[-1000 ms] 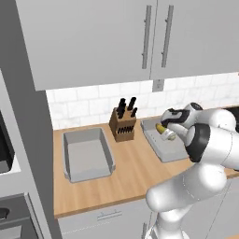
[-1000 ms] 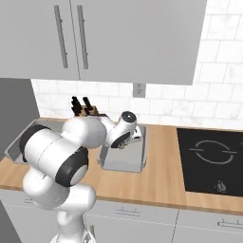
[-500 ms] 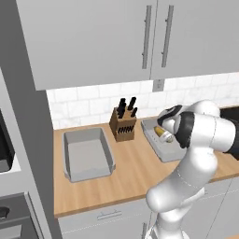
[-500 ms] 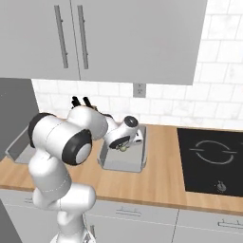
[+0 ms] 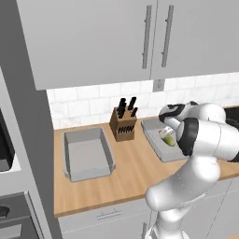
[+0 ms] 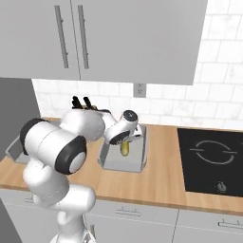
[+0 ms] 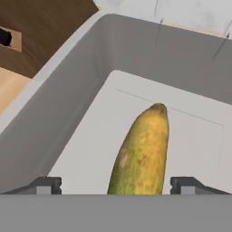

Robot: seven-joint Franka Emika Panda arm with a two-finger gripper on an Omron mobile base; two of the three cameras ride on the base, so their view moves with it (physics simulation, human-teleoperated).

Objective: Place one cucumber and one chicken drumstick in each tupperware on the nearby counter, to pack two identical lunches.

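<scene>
Pincer: the pincer (image 7: 116,185) stood spread wide, its tips apart on either side of the cucumber's near end, touching nothing I could see.
Cucumber: the cucumber (image 7: 141,152) lay in the grey tupperware (image 7: 63,118), pointing toward 12 o'clock in the hand view.
Tabletop: on the tabletop (image 5: 126,163), the knife block (image 5: 123,125) stood between that tupperware and a second tupperware (image 5: 87,154) at 9 o'clock.

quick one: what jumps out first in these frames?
The yellow-green cucumber lying in the grey tupperware right of the knife block, with the open end effector straddling it. Second, an empty tupperware sits further left on the counter.
</scene>
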